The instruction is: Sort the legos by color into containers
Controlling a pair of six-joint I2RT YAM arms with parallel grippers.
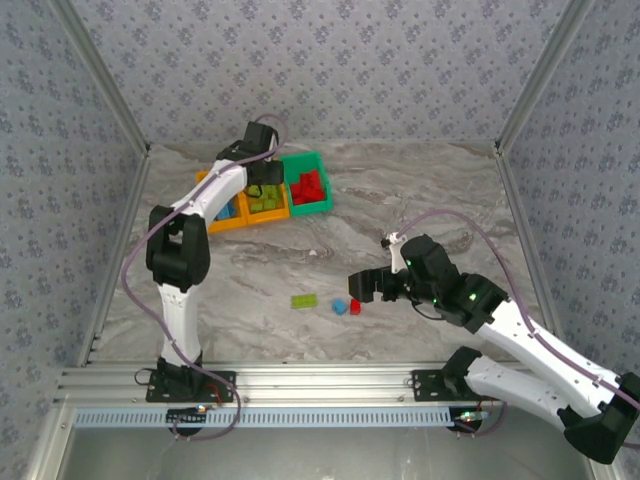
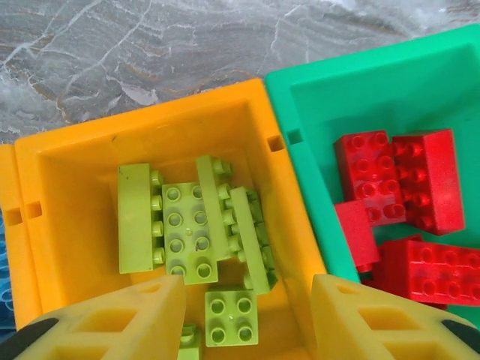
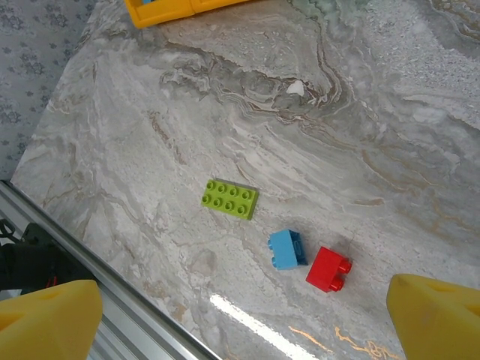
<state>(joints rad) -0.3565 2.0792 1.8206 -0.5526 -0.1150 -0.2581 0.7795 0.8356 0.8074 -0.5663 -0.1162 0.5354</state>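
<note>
Top external view: three bins sit joined in a row at the far left of the table (image 1: 420, 200). They are the left orange bin (image 1: 226, 214), the middle orange bin (image 1: 268, 203) and the green bin (image 1: 310, 188).
Left gripper from above: the left gripper (image 1: 262, 186) hangs over the middle orange bin. From up here you cannot tell how wide it is open.
Left wrist view: the yellow fingers (image 2: 112, 322) of the left gripper (image 2: 247, 319) are partway apart and hold nothing. The middle orange bin (image 2: 150, 112) is right under them.
Lime legos: the lime legos (image 2: 191, 232) lie in the middle orange bin, some flat and some on their sides.
Red legos: the red legos (image 2: 397, 180) lie in the green bin (image 2: 360, 75).
Loose legos: a loose lime lego (image 1: 304, 300), a loose blue lego (image 1: 340, 306) and a loose red lego (image 1: 355, 307) lie on the table near the front, well apart from the bins.
Right gripper from above: the right gripper (image 1: 365, 287) hangs just beside the loose red lego.
Right wrist view: the right gripper (image 3: 241, 322) is open wide and empty. The loose lime lego (image 3: 229, 199) lies flat by itself. The loose blue lego (image 3: 287, 249) and the loose red lego (image 3: 328, 269) are just beside each other.
</note>
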